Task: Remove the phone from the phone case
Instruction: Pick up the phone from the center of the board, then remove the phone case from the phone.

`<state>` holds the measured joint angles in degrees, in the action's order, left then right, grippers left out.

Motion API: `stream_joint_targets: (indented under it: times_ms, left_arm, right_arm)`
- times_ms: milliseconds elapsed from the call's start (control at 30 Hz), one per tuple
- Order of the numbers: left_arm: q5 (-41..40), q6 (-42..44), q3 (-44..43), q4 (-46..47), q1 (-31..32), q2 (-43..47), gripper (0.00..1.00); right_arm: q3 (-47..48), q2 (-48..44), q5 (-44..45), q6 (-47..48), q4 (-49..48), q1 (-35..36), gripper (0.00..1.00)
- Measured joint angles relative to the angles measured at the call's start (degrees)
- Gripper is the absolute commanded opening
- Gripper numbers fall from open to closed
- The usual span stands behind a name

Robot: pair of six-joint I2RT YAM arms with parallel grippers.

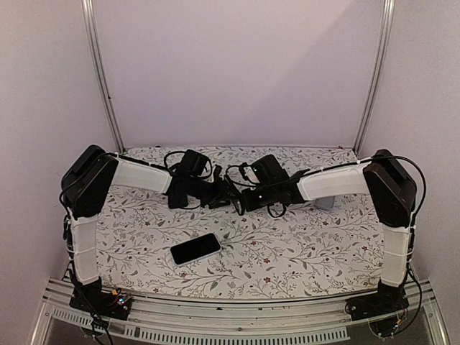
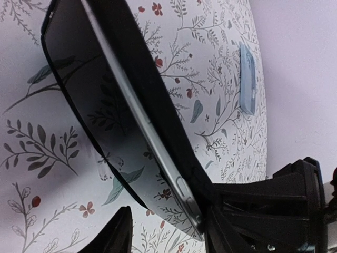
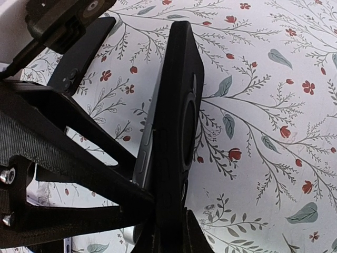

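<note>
The phone (image 2: 105,95), inside its case (image 3: 181,121), is held on edge over the middle of the surface (image 1: 302,251). The right pincer (image 3: 164,224) is clamped on the case's end. The left pincer (image 2: 167,232) straddles the phone, spread, with one finger clear of the screen. The right wrist view shows the case's black back with a ring. The left wrist view shows a glossy dark screen and a silver edge.

Glossy phone (image 2: 100,116) in black case (image 2: 138,68), tilted over floral tablecloth (image 2: 42,158), pale blue object (image 2: 247,79) (by the wall) behind
</note>
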<state>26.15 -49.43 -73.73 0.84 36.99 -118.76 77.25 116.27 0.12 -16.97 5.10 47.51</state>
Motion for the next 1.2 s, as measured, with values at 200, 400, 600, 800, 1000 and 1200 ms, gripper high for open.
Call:
stream_joint_targets:
  times_ms: [200,400,600,800,1000,1200]
  left_arm:
    - [-0.04,0.2,0.28,0.76,0.02,0.04,0.45]
    - [0.11,1.18,-0.2,-0.83,0.24,0.35,0.44]
    - [-0.17,1.53,-0.46,-5.09,0.59,1.46,0.42]
    - [-0.52,1.42,-0.83,-7.48,0.57,1.9,0.41]
    - [0.74,1.44,-2.19,-11.04,-0.13,1.4,0.39]
    - [3.82,1.38,-2.62,-12.98,-1.2,0.13,0.36]
  right_arm:
    - [-1.57,-0.48,-3.06,-1.44,-2.38,-0.94,0.0]
    - [0.07,-0.48,2.56,0.33,0.66,1.25,0.0]
    - [3.08,0.48,10.82,3.21,5.64,4.7,0.0]
    - [5.79,2.12,15.91,5.55,8.15,6.62,0.0]
    - [8.7,4.17,21.16,10.32,10.34,8.79,0.0]
    - [9.05,5.05,23.17,14.29,9.49,10.12,0.0]
